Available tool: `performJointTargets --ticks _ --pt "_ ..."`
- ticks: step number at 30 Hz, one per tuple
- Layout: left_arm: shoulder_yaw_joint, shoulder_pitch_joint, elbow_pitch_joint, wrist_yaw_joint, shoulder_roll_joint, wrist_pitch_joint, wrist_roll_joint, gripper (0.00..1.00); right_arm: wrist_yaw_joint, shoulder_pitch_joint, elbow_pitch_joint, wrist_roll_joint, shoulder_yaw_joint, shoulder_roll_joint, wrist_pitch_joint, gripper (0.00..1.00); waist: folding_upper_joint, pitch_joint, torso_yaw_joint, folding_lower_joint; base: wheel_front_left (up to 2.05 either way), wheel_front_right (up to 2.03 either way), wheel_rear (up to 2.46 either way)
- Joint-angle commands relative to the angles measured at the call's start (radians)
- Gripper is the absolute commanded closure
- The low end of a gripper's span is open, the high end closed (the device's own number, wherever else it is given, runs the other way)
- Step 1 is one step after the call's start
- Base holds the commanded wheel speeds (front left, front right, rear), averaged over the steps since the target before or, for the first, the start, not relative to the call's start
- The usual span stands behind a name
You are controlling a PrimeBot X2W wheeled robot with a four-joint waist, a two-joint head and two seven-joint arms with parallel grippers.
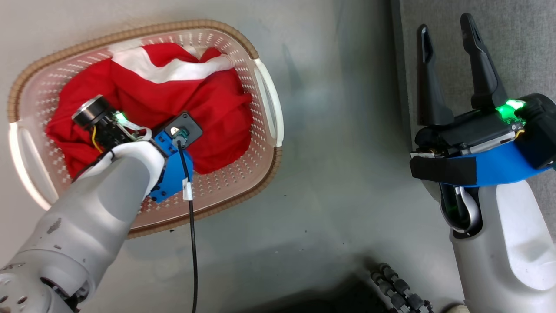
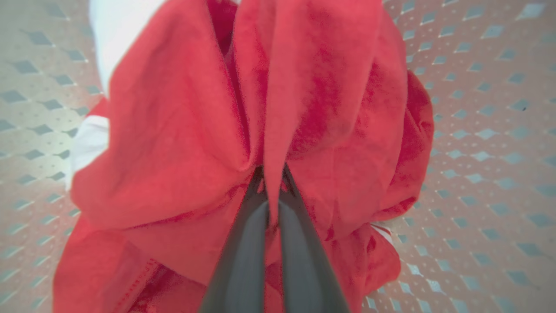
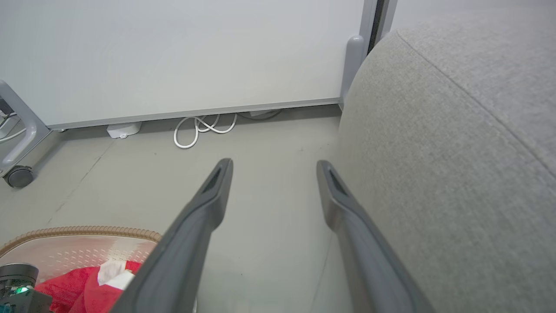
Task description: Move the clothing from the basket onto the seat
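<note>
Left fingers (image 2: 243, 256): pinched shut on a fold of the clothing (image 2: 173, 130), down inside the basket (image 1: 143, 30).
Right fingers (image 1: 482, 69): spread wide, empty, just beside the seat (image 3: 456, 130).
Way to go: rightward over open floor (image 1: 339, 174); right fingers nearer the seat.

open floor (image 1: 347, 174), basket (image 1: 130, 32) left, seat (image 1: 530, 39) right
</note>
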Motion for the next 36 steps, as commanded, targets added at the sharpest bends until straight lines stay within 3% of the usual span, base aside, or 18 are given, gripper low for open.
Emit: performJointTargets --ticks 1,9,16,24,36 --pt "-0.003 0.0 -0.002 -0.001 -0.01 -0.022 -0.005 1.0 0.0 0.0 0.005 -0.011 -0.007 -0.002 -0.004 0.0 0.0001 -0.028 0.02 -0.0001 0.0 0.0 0.0" --pt "0.01 0.013 -0.007 0.0 -0.073 -0.132 -0.049 1.0 0.0 0.036 0.029 -0.051 -0.02 -0.002 -0.004 0.0 0.0001 -0.153 0.084 -0.0001 0.0 0.0 0.0" --pt "0.068 0.033 -0.076 0.025 -0.112 -0.15 -0.081 1.0 0.0 0.074 0.053 -0.079 -0.034 -0.002 -0.004 0.0 0.0001 -0.274 0.139 -0.0001 0.0 0.0 0.0" --pt "0.18 0.114 -0.262 0.071 -0.074 -0.151 -0.059 1.0 0.0 0.141 0.082 -0.088 -0.043 -0.002 -0.004 0.0 0.0001 -0.437 0.178 -0.0001 0.0 0.0 0.0" --pt "0.389 0.19 -0.47 0.077 -0.065 -0.151 -0.016 1.0 0.0 0.248 0.113 -0.08 -0.057 -0.003 -0.004 0.0 0.0001 -0.64 0.21 -0.0001 0.0 0.0 0.0"
